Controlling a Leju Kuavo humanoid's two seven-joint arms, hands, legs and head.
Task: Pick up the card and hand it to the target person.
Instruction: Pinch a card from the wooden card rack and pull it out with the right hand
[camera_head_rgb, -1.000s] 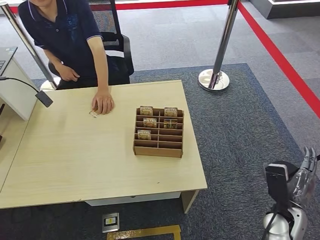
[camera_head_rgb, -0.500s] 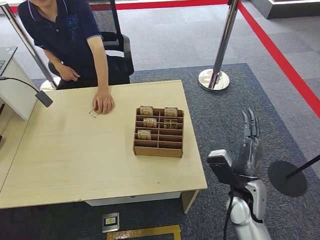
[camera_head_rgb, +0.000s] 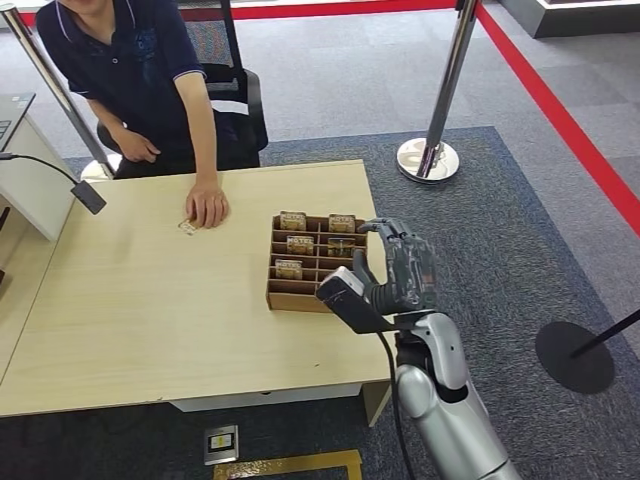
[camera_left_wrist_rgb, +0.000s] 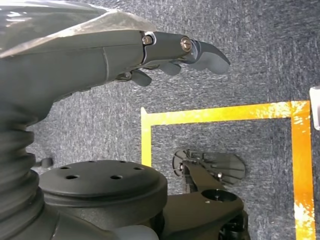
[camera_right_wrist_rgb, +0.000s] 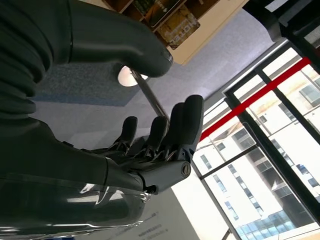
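- Right hand (camera_head_rgb: 404, 265) hovers beside the card rack (camera_head_rgb: 317, 265), fingers (camera_right_wrist_rgb: 177, 125) loosely curled, grasping nothing.
- Reaching step; next, pinch a card (camera_head_rgb: 342, 223) just ahead.
- Left hand (camera_left_wrist_rgb: 113, 55) hangs, released.

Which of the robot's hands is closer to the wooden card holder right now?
The right hand: it is raised at the right edge of the card holder. The left hand hangs low over the carpet floor.

The head view is looking down on the desk (camera_head_rgb: 151, 300); the right wrist view, close behind its hand, is seemingly sharing the card rack (camera_head_rgb: 317, 263) (camera_right_wrist_rgb: 166, 15); the left wrist view is facing carpet (camera_left_wrist_rgb: 264, 60).
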